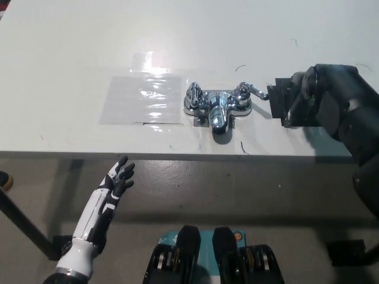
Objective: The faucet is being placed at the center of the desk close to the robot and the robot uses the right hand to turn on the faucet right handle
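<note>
A chrome faucet (217, 106) stands near the front edge of the white desk (71, 47), its spout pointing toward me. Its right handle (250, 92) sticks out to the right; the left handle (194, 93) sits at the other end. My black right hand (301, 99) hovers to the right of that handle, over a black mat, and does not touch the faucet. Whether its fingers are apart I cannot make out. My white left hand (115, 183) rests open below the desk edge at the lower left.
A clear plastic sheet (144, 99) lies taped flat left of the faucet. A black mat (283, 97) lies right of it, mostly under my right hand. The desk's front edge (177, 155) runs just in front of the faucet.
</note>
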You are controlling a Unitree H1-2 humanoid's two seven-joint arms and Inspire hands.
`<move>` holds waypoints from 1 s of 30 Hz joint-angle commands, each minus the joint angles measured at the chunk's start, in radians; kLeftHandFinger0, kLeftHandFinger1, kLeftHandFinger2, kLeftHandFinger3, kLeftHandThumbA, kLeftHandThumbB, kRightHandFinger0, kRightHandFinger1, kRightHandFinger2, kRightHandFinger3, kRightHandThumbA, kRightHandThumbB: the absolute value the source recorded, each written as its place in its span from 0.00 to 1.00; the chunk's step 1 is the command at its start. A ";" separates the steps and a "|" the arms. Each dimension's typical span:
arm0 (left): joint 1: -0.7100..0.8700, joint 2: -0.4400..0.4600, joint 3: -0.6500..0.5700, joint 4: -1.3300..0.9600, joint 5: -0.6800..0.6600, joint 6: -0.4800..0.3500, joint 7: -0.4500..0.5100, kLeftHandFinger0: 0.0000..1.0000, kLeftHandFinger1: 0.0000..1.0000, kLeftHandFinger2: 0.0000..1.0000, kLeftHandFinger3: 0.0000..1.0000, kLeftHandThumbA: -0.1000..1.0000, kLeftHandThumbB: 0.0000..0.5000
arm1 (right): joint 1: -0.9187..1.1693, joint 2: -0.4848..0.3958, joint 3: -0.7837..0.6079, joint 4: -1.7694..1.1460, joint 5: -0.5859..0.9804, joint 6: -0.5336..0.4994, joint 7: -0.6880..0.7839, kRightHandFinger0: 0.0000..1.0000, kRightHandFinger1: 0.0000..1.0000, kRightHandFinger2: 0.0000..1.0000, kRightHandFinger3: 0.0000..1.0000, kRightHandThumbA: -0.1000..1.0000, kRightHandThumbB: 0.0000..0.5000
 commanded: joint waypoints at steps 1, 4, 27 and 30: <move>-0.019 0.011 0.002 -0.025 -0.002 -0.014 -0.014 1.00 1.00 1.00 1.00 0.92 0.20 | -0.126 -0.039 -0.086 -0.066 0.022 0.076 -0.337 1.00 1.00 1.00 1.00 1.00 0.54; -0.013 0.013 0.002 -0.030 0.005 -0.007 -0.012 1.00 1.00 1.00 1.00 0.92 0.22 | -0.137 -0.053 -0.143 -0.088 0.054 0.065 -0.362 1.00 1.00 1.00 1.00 1.00 0.52; -0.075 0.021 0.020 0.000 -0.008 -0.004 -0.008 1.00 1.00 1.00 1.00 0.89 0.16 | -0.010 -0.336 -0.674 -1.177 0.045 0.033 -0.463 1.00 1.00 1.00 1.00 0.91 0.27; -0.090 0.018 0.020 0.004 -0.009 -0.003 -0.007 1.00 1.00 1.00 1.00 0.89 0.19 | 0.037 -0.328 -0.761 -1.413 0.117 0.068 -0.385 1.00 1.00 1.00 1.00 0.95 0.28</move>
